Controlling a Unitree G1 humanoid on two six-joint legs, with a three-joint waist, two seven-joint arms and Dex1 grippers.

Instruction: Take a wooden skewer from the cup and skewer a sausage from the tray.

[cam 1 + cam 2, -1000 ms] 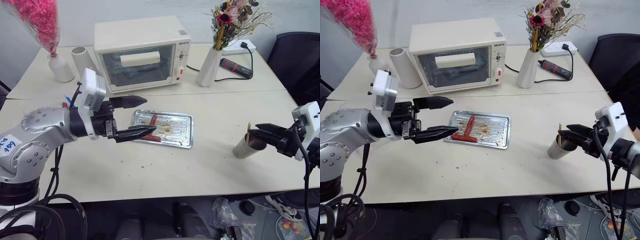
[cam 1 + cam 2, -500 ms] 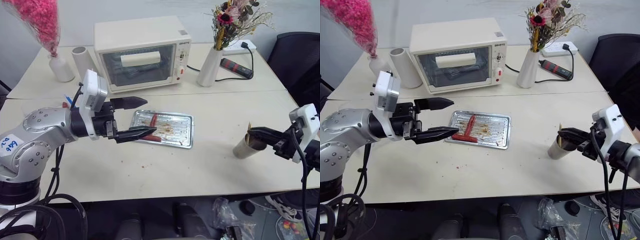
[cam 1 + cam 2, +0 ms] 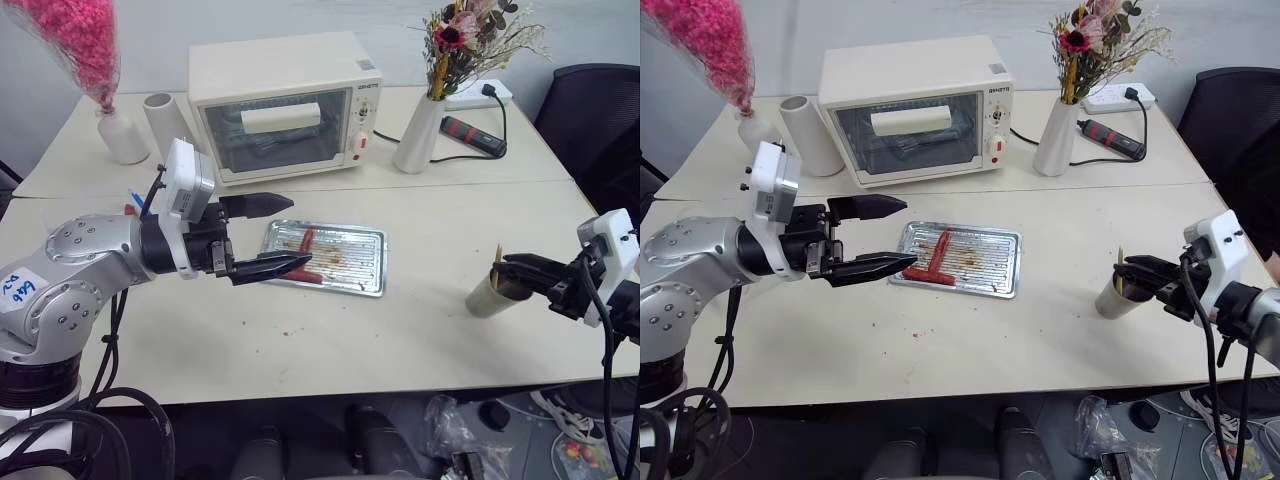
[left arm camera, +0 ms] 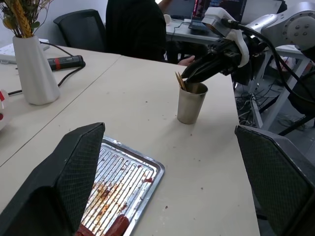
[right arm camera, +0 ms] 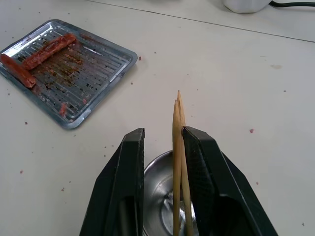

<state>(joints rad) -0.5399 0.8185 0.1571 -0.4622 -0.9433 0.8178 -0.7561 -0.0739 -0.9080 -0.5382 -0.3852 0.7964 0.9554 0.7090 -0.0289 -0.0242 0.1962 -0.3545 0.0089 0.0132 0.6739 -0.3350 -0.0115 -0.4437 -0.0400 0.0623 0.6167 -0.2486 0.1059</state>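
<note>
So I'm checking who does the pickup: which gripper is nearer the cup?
Right. The right gripper is at the cup, fingers over its rim astride the skewers. The left gripper hovers open beside the tray.

2 skewers (image 5: 178,162) upright in cup (image 3: 1112,296); 2 sausages (image 3: 939,250) on tray (image 3: 992,262).

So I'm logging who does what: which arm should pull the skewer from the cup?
The right. Its hand is already at the cup, fingers straddling the skewers. The left hand hangs open by the tray.
</note>
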